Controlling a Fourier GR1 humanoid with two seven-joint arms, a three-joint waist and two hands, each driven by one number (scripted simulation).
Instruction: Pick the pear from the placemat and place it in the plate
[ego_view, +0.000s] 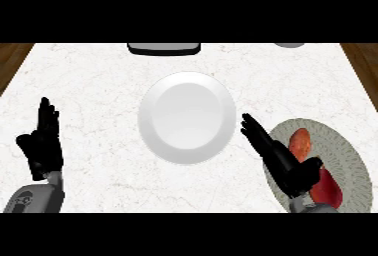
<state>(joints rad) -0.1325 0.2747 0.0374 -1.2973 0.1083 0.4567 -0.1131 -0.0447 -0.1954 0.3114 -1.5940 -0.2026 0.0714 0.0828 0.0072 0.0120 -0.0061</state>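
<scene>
A white plate (187, 117) lies in the middle of the marble counter. At the lower right is a round grey-green placemat (347, 155) with a long orange item like a sweet potato lying on it; the red pear (328, 189) shows lower on the mat, partly behind my forearm. My right hand (284, 162) is open, fingers straight and pointing up-left, just left of the pear and over the mat's left edge. Far to the left my left hand (43, 145) rests open with fingers up.
A dark tray-like object (164, 48) sits at the counter's far edge, and a grey item (290, 45) shows at the top right. Wooden floor shows beyond the counter's left and right edges.
</scene>
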